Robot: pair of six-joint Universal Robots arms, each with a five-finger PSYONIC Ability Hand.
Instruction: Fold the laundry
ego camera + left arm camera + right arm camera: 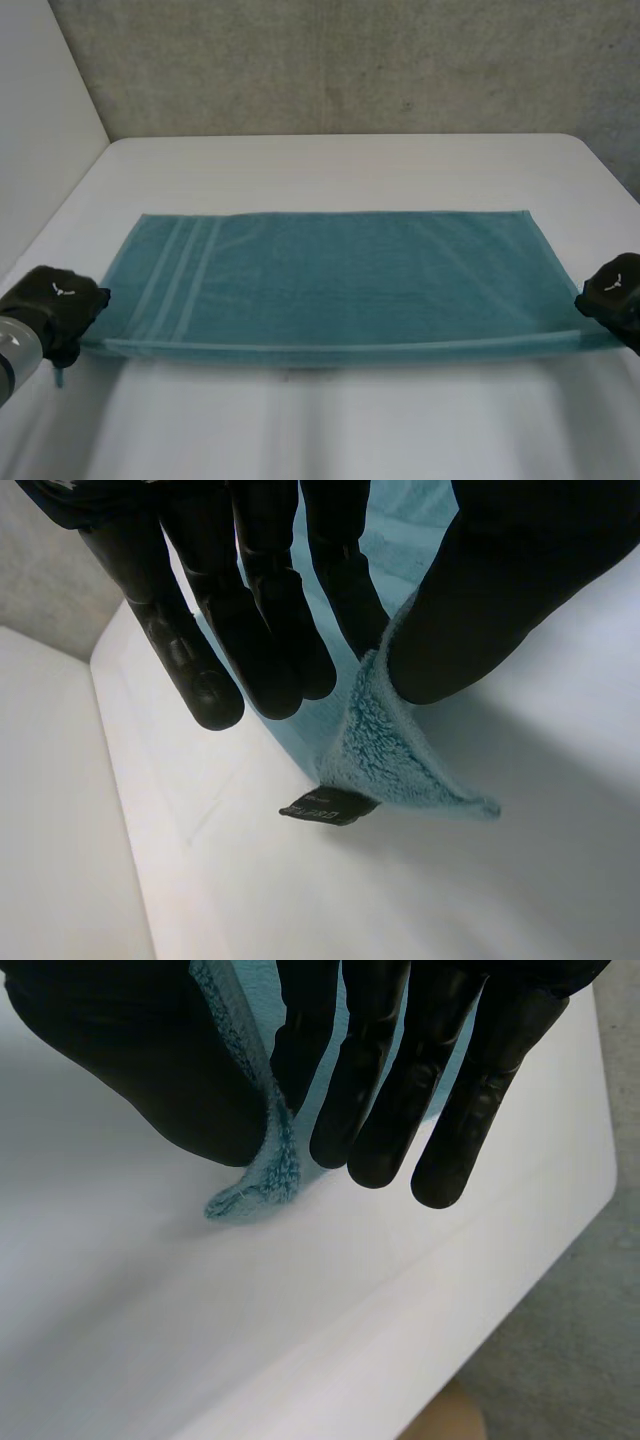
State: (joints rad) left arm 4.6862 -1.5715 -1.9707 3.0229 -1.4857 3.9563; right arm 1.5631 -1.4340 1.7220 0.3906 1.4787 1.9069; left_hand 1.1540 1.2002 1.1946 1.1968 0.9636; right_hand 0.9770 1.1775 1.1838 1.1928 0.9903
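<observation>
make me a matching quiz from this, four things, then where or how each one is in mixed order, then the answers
Things:
1. left hand
2. right hand
3. teal towel
4. black label

States:
A. spread across the white table
B. pinching the towel's near corner, plain end
C. sticking out under the left-hand corner
D. pinching the towel's near corner, striped end

Pairs: 1-D, 2-B, 3-A, 4-C

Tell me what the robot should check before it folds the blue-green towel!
1. Left robot hand pinches the near left corner of the towel: ok.
2. Right robot hand pinches the near right corner: ok.
3. Far part of the towel spread flat on the table: ok.
4. Near edge straight between both hands: ok.
5. Grip strong enough to lift: cannot tell.
</observation>
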